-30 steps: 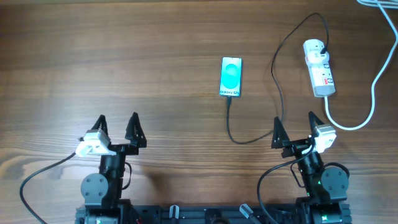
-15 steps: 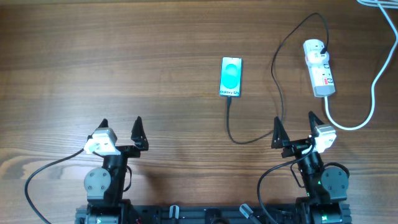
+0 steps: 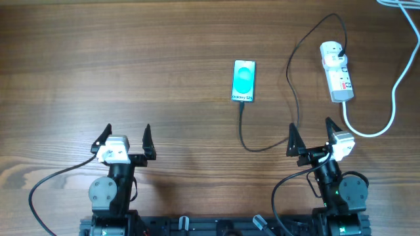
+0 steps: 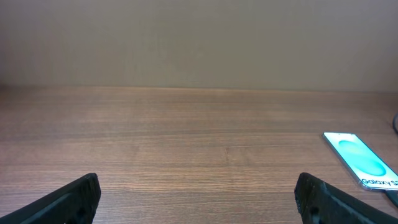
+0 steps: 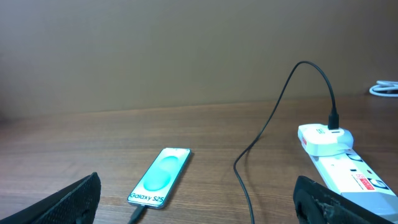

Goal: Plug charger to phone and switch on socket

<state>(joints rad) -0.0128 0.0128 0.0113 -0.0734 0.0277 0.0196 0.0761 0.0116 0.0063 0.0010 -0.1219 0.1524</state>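
The phone [image 3: 243,81] lies flat mid-table, screen light blue with a teal oval; it also shows in the right wrist view [image 5: 160,177] and at the left wrist view's right edge [image 4: 361,160]. The charger [image 3: 293,72], a thin black cable, has its tip [image 3: 241,105] at the phone's near end and runs in a loop up to a white plug on the socket [image 3: 336,72], a white oblong block at the back right [image 5: 342,168]. My left gripper [image 3: 125,134] and right gripper [image 3: 310,131] both stand open and empty near the front edge, well short of the phone.
A thick white cord [image 3: 392,98] loops from the socket's near end off the table's right side. The black cable crosses the wood just ahead of my right gripper. Wooden tabletop [image 3: 131,59] stretches to the left and back.
My left gripper has swung a little to the right and now points straight ahead. The right arm, phone, cable and socket have not moved.
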